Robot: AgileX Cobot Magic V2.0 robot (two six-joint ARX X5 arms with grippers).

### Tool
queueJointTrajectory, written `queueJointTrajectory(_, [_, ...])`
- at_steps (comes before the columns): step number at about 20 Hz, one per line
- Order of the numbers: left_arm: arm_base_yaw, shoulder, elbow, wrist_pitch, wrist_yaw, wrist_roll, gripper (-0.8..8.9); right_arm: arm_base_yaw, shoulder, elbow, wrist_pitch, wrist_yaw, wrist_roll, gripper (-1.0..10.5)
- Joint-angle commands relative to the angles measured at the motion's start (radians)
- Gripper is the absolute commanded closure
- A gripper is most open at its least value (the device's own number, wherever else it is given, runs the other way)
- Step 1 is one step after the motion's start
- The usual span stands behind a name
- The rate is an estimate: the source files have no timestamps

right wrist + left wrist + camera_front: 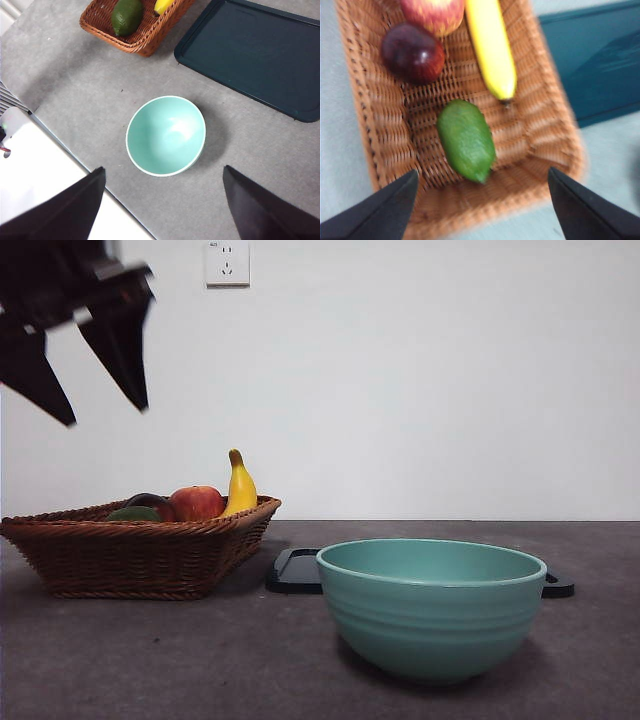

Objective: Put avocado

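Observation:
The avocado (pixel 466 141) lies dark green and oval on the floor of a wicker basket (pixel 370 125), near one end. In the front view only its top (pixel 135 513) shows over the basket rim (pixel 130 560). My left gripper (pixel 481 172) hangs open well above the basket, holding nothing, and appears as black jaws at the upper left (pixel 107 416) of the front view. The right wrist view also catches the avocado (pixel 126 16). Higher over the table, my right gripper (pixel 163 168) is open and empty above the bowl.
A teal bowl (pixel 430 610) stands at front centre, with a dark tray (pixel 295 570) behind it. In the basket with the avocado are a banana (pixel 490 50), a red apple (pixel 432 12) and a dark red-purple fruit (pixel 412 52).

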Motion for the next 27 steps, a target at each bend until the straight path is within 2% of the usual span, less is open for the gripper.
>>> queueJointTrajectory(1, [-0.015, 0.081, 0.029, 0.038, -0.039, 0.0, 4.11, 0.005, 0.008, 0.02, 0.01, 0.0, -0.004, 5.7])
queueJointTrajectory(12, [-0.033, 0.301, 0.029, 0.158, -0.085, -0.005, 4.12, 0.005, 0.008, 0.02, 0.01, 0.0, -0.004, 5.7])
queueJointTrajectory(14, [-0.035, 0.318, 0.029, 0.164, -0.114, -0.006, 4.13, 0.005, 0.008, 0.02, 0.01, 0.0, -0.004, 5.7])
queueJointTrajectory(18, [-0.038, 0.321, 0.029, 0.196, -0.114, -0.007, 4.49, 0.005, 0.008, 0.02, 0.01, 0.0, -0.004, 5.7])
queueJointTrajectory(27, [-0.038, 0.346, 0.029, 0.186, -0.114, -0.027, 4.48, 0.005, 0.007, 0.02, 0.009, 0.0, -0.004, 5.7])
